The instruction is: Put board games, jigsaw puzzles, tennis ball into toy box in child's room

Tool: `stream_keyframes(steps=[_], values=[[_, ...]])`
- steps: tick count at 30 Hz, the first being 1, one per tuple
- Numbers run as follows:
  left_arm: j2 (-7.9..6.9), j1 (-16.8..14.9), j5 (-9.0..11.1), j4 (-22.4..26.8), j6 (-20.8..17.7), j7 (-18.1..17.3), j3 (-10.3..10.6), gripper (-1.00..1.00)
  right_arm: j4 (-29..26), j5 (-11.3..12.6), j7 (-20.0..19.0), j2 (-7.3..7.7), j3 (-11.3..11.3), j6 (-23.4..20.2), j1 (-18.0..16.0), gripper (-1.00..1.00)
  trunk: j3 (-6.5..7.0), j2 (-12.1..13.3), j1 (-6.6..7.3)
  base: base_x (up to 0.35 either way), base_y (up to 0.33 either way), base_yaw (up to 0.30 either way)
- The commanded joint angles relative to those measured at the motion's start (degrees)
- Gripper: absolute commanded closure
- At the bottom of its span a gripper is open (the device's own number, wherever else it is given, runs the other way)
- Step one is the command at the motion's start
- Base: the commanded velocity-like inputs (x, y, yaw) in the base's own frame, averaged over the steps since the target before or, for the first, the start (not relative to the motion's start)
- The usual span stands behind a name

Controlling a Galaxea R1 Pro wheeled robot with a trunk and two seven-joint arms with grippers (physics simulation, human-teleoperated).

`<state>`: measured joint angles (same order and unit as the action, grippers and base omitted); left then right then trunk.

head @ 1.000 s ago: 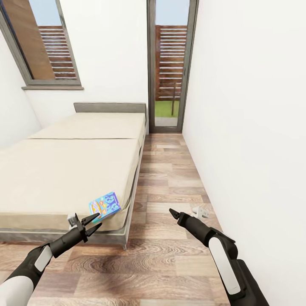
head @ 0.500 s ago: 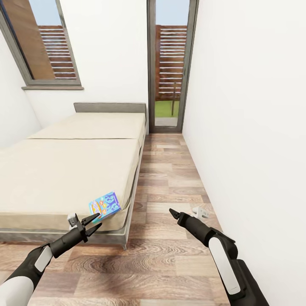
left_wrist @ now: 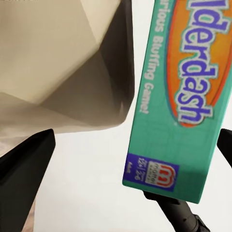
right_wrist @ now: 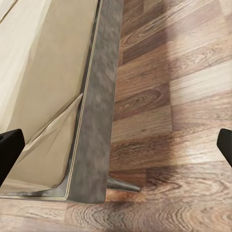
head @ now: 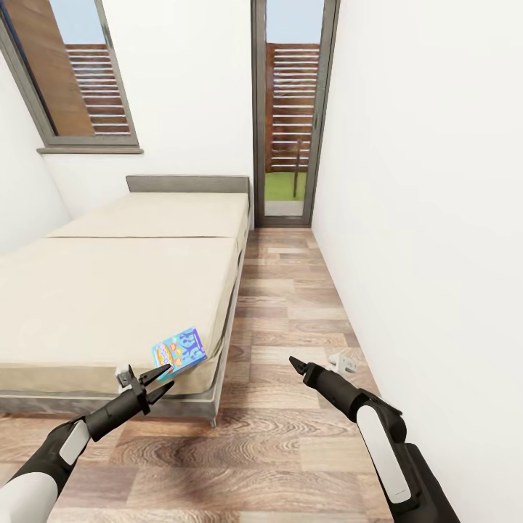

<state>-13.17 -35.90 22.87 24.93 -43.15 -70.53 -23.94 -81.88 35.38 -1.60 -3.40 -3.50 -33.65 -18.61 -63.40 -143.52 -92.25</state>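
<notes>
The robot is standing at the foot corner of the bed (head: 131,290) in the child's room, and a board game (head: 179,351) is lying flat on the cream top at that near corner, at about 7 o'clock from the centre of the head view, its blue printed cover facing up and one corner reaching the mattress edge. The left gripper (head: 158,381) is hovering just below and at 7 o'clock from the box, its two fingers spread apart and pinching nothing. In the left wrist view the teal side of the box (left_wrist: 181,96) is looming close between the dark fingertips (left_wrist: 26,159), though it is hard to say from so tight a view whether a finger is already touching it. The right gripper (head: 294,362) is hanging over the plank floor (head: 290,305) at 5 o'clock, well apart from the bed; in the right wrist view its fingertips (right_wrist: 9,147) are sitting at opposite edges, so the claw is open and empty.

The step in hand looks to be the pick-up of this game. Doing it well means sliding one finger under the overhanging corner and the other over the cover, squaring the wrist to the box's short edge, and closing only once the box is sitting deep between the fingers, lest the flat box pivot out.
</notes>
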Motion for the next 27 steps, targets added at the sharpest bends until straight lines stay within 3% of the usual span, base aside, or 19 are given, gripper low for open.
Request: stream_keyframes(steps=[1, 27], values=[[0.0, -1.46, 0.95, 0.03, 0.96, 0.13, -0.76, -1.0, -0.03, -0.05, -0.16, -0.03, 0.08, -0.27, -0.03, -1.0, -0.04, -0.02, 0.01, 0.0, 0.0, 0.0], [0.08, -1.47, 0.95, 0.03, 0.96, 0.13, -0.76, -1.0, -0.03, -0.05, -0.16, -0.03, 0.07, -0.27, -0.03, -1.0, -0.04, -0.02, 0.01, -0.01, 0.0, 0.0]])
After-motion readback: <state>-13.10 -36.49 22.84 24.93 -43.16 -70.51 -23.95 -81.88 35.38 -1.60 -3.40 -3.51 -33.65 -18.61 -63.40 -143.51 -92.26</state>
